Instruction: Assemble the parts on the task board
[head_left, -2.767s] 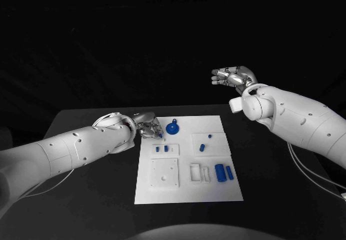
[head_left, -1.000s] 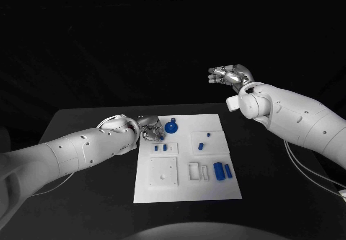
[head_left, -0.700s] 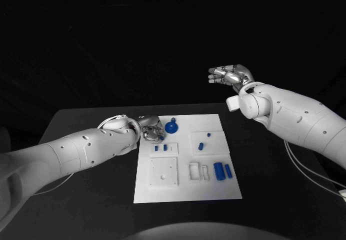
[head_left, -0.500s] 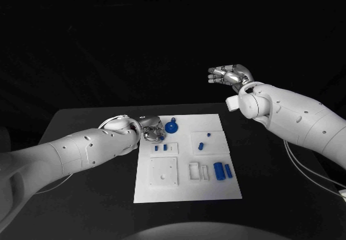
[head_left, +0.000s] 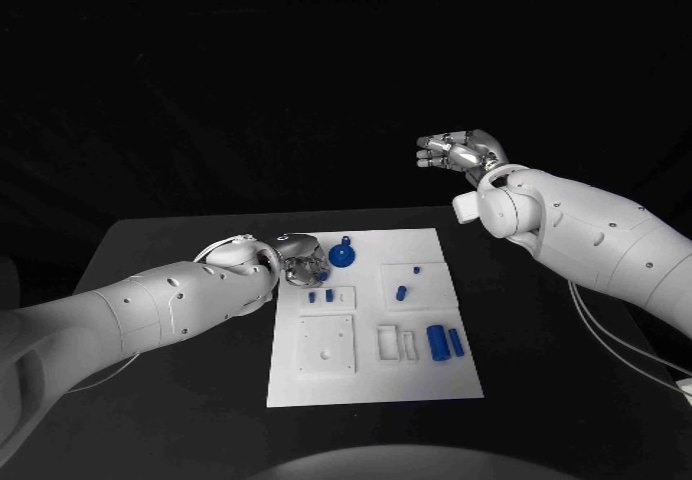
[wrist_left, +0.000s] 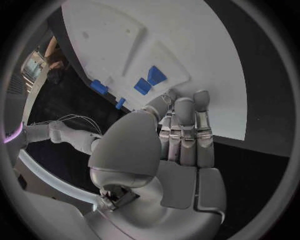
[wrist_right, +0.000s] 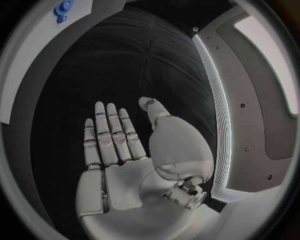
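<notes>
Black table (head_left: 173, 380), dark backdrop (head_left: 216, 100)

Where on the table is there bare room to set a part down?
Bare black table lies right of the task board, beneath the raised right hand, and along the board's near edge. It is crowded at the board's far left corner, where the left hand sits beside the round blue part.

Table (head_left: 173, 240): black, plain, no pattern. Task board (head_left: 378, 385): white plate, plain, with raised white blocks of the same tone. Parts on the board: blue throughout, including a round blue piece (head_left: 343, 256) near the far edge, two small blue pieces (head_left: 322, 296) toward the left edge, and two blue cylinders (head_left: 446, 342) toward the right edge. Left hand (head_left: 299, 260): silver, on a white arm. Right hand (head_left: 457, 152): silver, on a white arm.
</notes>
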